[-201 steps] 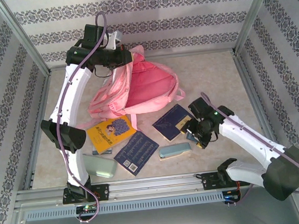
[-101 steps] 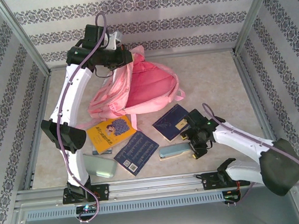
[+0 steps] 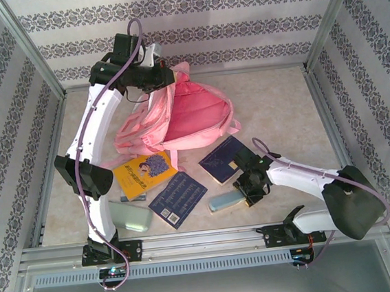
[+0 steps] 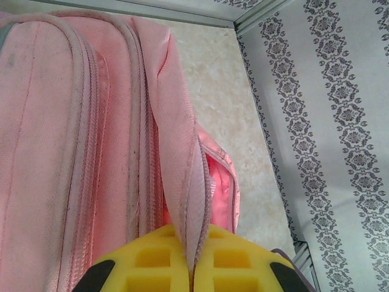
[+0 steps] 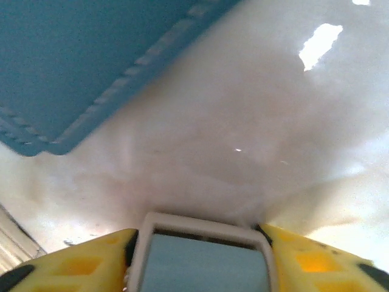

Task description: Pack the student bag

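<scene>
**Top external view.** The student bag (image 3: 192, 115) is lying at the far middle of the counter (image 3: 274, 104), with its open mouth facing up. The left pincer (image 3: 169, 74) is gripping the bag's far upper edge. The right pincer (image 3: 244, 193) is straddling the right end of a pale blue-grey case (image 3: 222, 200) near the front edge. A yellow book (image 3: 144, 173), a dark blue book (image 3: 178, 198), a second dark blue book (image 3: 220, 159) and a pale green case (image 3: 129, 216) are lying between the bag and the arm bases.

**Left wrist view.** The yellow fingers (image 4: 152, 264) are pressing together on a fold of the bag's pink fabric.

**Right wrist view.** The yellow fingers (image 5: 85, 267) are closing on both sides of the pale blue-grey case. The stitched corner of a small teal item is lying beyond it.
</scene>
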`<state>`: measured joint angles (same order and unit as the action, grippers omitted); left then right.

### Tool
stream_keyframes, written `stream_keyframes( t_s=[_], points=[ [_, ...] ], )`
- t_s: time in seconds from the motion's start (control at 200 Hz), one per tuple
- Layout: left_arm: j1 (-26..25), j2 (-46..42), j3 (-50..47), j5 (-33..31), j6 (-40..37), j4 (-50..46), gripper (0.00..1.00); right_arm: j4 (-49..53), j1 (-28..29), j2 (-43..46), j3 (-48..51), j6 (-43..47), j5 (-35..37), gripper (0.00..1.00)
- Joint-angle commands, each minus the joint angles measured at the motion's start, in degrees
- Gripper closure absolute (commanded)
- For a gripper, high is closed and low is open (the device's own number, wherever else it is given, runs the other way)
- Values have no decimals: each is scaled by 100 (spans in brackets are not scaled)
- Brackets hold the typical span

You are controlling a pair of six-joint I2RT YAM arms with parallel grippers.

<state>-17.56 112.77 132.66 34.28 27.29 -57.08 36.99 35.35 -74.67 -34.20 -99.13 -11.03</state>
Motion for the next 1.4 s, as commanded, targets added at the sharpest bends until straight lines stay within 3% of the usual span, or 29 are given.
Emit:
stream_keyframes(
  t_s=[0.0, 0.28, 0.39, 0.525, 0.74, 0.964, 1.149, 1.394],
  points=[
    [2, -245, 93, -5, -29, 355, 100, -244, -103, 149, 0, 60, 248, 58],
    [5, -166, 179, 135, -12, 451, 100, -88, -506, 1367, -241, 621, 649, 77],
    [6, -180, 180, 174, -21, 460, 100, -377, -828, 2037, -630, 1458, 851, 88],
    [4, -223, 147, 241, -36, 473, 100, -879, -1180, 2157, -1693, 2965, 830, 92],
    [4, -325, 139, 245, -77, 475, 100, -1936, -1270, 1045, -3296, 4205, 67, 96],
    [7, -362, 145, 407, -27, 579, 100, -3071, -944, -284, -4252, 4909, 1039, 100],
    [5, -405, 189, 481, 57, 682, 100, -3667, -813, -1358, -4591, 4635, 1753, 100],
    [96, -443, 355, 524, 144, 799, 100, -3945, -443, -2718, -5229, 3512, 2379, 100]
  ],
)
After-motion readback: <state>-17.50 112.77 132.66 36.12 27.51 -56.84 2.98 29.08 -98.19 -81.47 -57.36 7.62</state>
